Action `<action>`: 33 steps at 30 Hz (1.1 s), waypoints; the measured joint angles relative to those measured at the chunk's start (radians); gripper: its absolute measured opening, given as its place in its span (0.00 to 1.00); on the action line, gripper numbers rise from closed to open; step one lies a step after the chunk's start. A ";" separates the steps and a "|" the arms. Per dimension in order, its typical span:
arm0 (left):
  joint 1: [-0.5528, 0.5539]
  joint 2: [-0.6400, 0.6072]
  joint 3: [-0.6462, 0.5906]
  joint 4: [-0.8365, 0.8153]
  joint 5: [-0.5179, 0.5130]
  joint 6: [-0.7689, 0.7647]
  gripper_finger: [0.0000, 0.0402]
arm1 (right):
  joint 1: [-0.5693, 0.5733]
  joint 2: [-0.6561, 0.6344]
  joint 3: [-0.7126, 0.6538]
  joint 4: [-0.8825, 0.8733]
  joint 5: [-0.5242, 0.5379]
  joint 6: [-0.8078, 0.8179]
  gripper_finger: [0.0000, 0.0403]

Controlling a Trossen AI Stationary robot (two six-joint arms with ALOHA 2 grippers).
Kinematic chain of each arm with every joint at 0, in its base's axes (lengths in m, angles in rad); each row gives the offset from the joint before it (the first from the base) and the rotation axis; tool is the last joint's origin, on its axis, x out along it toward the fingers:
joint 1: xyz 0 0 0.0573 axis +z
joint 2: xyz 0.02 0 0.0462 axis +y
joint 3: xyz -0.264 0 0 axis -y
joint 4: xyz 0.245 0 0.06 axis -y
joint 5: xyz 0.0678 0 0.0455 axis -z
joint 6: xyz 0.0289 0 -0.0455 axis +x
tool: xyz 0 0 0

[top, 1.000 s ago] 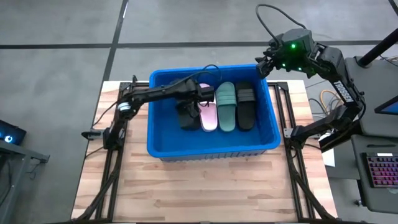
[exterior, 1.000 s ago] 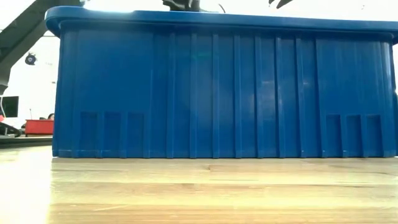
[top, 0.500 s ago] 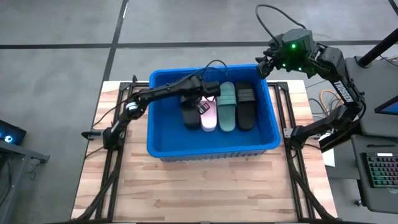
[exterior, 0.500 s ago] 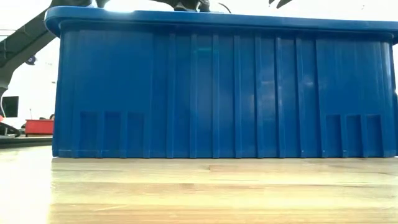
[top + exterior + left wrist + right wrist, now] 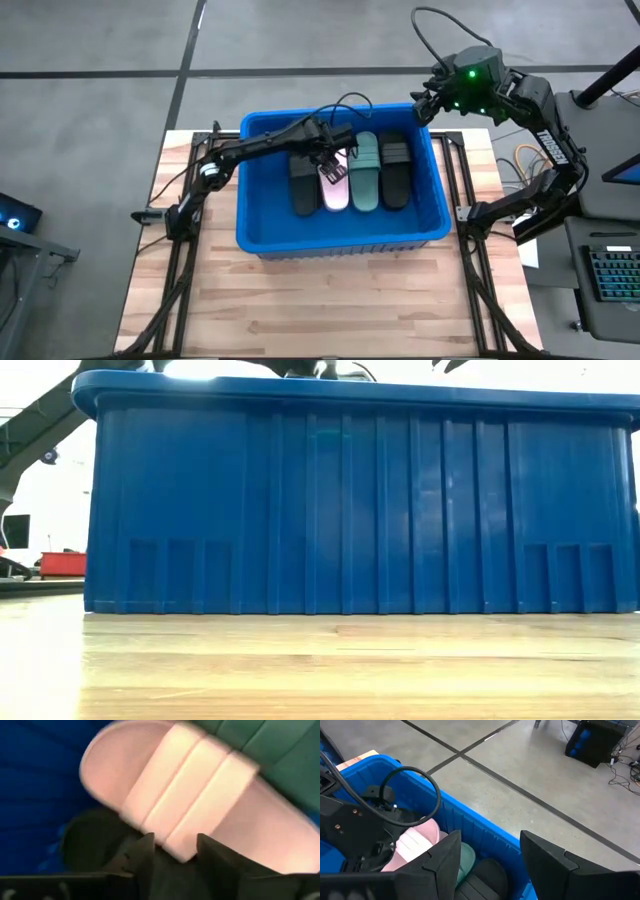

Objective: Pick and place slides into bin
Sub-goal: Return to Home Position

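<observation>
the blue bin (image 5: 340, 240) stands on the wooden surface (image 5: 330, 300), and four slides lie side by side on its floor, all lengthwise from the near wall to the far wall. from the left arm's side they run: a black slide (image 5: 305, 192), a light pink slide (image 5: 336, 190), a dark green slide (image 5: 365, 180) and a second black slide (image 5: 396, 180), each just beside the next. the left pincer (image 5: 333, 160) hangs inside the bin's outline, above the far end of the light pink slide. in the left wrist view its fingers (image 5: 145, 852) are apart with nothing between them, and the pink strap lies just beyond the tips. the right pincer (image 5: 422, 103) hovers outside the bin, near its far right corner. its fingers are likewise spread and empty. in the low view the bin's near wall fills nearly the whole width, resting flat on the surface.
</observation>
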 joint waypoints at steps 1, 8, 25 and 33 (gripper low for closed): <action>0.000 0.000 -0.007 0.024 0.007 0.005 0.35 | 0.000 0.000 0.000 0.000 0.000 0.001 0.48; 0.000 -0.002 -0.018 0.050 0.015 0.006 0.49 | 0.000 0.000 0.000 0.000 0.000 0.000 0.48; -0.047 -0.334 -0.101 0.658 0.455 0.400 0.31 | 0.000 0.000 0.000 0.002 0.000 -0.020 0.48; -0.048 -0.586 -0.359 1.028 0.558 0.424 0.02 | 0.000 -0.021 0.000 0.006 0.000 -0.024 0.48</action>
